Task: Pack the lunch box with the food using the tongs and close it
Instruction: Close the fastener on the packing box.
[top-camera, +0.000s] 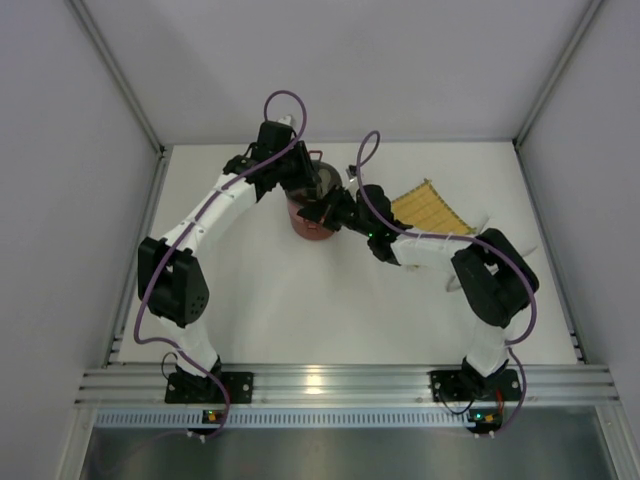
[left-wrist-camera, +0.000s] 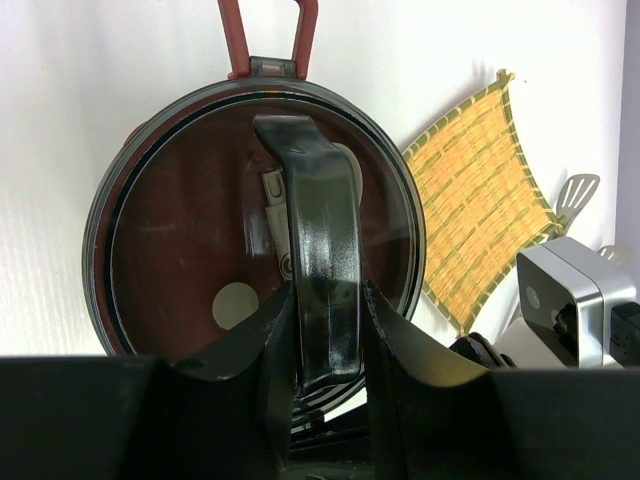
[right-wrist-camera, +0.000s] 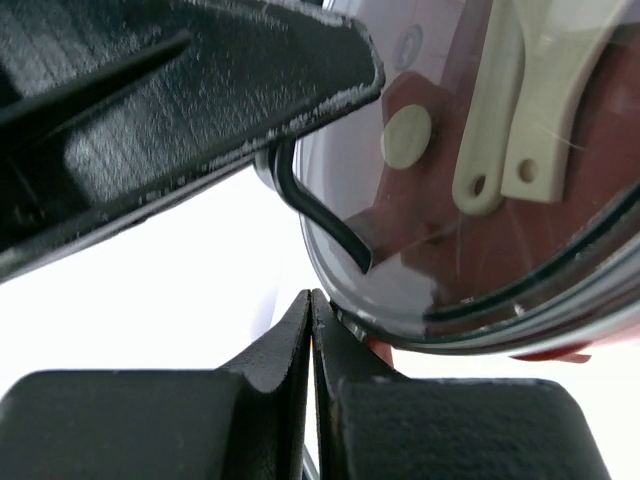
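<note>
Locating the lunch box (top-camera: 308, 230) near the centre of the bench (top-camera: 300, 310), a little toward 12 o'clock. Topped by a grey-rimmed lid (left-wrist-camera: 180, 230) with a clear window; cannot tell whether fully seated. Grasping the lid's black arched handle (left-wrist-camera: 322, 250) with the left jaws, one of the fingers (left-wrist-camera: 262, 345) on each flank of it. Through the window, over a dark-red inside: two beige utensils (right-wrist-camera: 505, 120) side by side and a cream round disc (right-wrist-camera: 406, 135). At 12 o'clock on the lid rim in the left wrist view, a dark-red loop (left-wrist-camera: 268, 40) sticking outward. Holding the right jaws clenched tight, nothing between them, tips at the lid rim on the box's 6 o'clock side; contact with the rim not resolvable. At 3 o'clock of the box and apart from it, a yellow woven mat (top-camera: 430, 208) flat on the bench. Just beside the mat's 3 o'clock corner, a pale spatula-like stick (left-wrist-camera: 577, 195).
</note>
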